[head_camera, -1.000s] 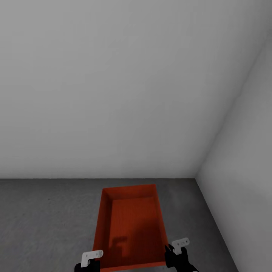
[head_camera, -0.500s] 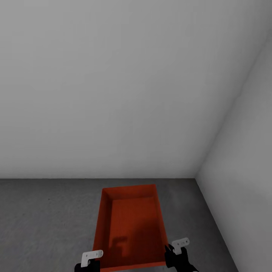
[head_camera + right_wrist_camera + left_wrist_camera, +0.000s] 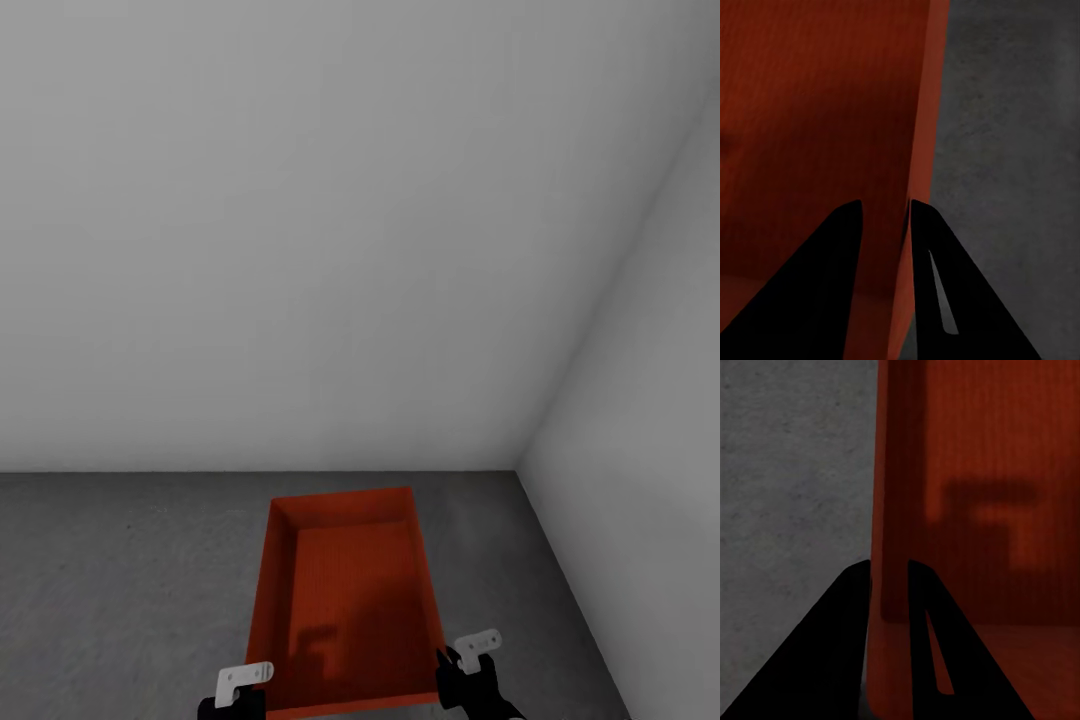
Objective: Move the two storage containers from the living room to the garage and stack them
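Gripping the orange-red storage container (image 3: 345,600) by its two long side walls near the end closest to the robot, both arms were engaged at this moment. The left tool (image 3: 243,682) sat at the left wall and the right tool (image 3: 470,655) at the right wall. In the left wrist view the black fingers (image 3: 832,645) straddled the thin wall of the bin (image 3: 967,510), one outside and one inside, closed down to the wall's thickness. The right wrist view showed the same arrangement: fingers (image 3: 817,285) pinched on the wall of the bin (image 3: 825,112).

The container lay over the dark grey concrete floor (image 3: 110,580) near the corner formed by two pale grey walls (image 3: 300,220). Whether its base rested on the floor or hung just above it could not be determined.

Assessment: the bin appeared empty, rigid and light. Its walls were thin and low, so a pinch over the rim was the only practical hold. The smooth walls might slip under a one-sided grip, so paired holds on opposite walls were judged the sound choice.
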{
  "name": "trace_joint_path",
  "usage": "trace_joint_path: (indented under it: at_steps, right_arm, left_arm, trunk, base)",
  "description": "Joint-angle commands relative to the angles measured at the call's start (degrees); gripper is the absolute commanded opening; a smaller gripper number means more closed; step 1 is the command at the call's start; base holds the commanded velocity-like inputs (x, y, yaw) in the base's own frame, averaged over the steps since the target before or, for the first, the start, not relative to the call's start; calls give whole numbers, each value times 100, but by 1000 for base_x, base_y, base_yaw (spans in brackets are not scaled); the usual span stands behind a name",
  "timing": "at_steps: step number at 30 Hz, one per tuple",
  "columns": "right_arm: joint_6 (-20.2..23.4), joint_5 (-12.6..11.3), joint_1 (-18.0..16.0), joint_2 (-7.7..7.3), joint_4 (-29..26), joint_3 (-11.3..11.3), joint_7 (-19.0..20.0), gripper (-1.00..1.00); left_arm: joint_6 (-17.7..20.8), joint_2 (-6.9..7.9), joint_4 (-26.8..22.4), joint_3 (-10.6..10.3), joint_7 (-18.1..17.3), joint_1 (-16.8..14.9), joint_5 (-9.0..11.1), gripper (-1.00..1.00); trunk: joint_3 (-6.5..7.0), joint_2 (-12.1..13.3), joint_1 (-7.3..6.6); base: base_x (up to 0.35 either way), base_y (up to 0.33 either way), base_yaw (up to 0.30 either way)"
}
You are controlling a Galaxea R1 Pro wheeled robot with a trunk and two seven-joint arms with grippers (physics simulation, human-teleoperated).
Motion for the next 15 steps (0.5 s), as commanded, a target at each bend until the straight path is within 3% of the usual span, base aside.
trace_joint_path:
  at_steps: [1,15]
  right_arm:
    - [-376,-52,-4,352,-12,-73,80,-100]
    - [-388,-46,-4,347,-12,-79,85,-100]
  left_arm:
    - [-17,-57,17,38,-57,0,59,-100]
    - [-17,-57,17,38,-57,-1,59,-100]
  trunk:
    - [-6,-5,0]
    - [-6,-5,0]
  base:
    - [0,0,-1]
    - [0,0,0]
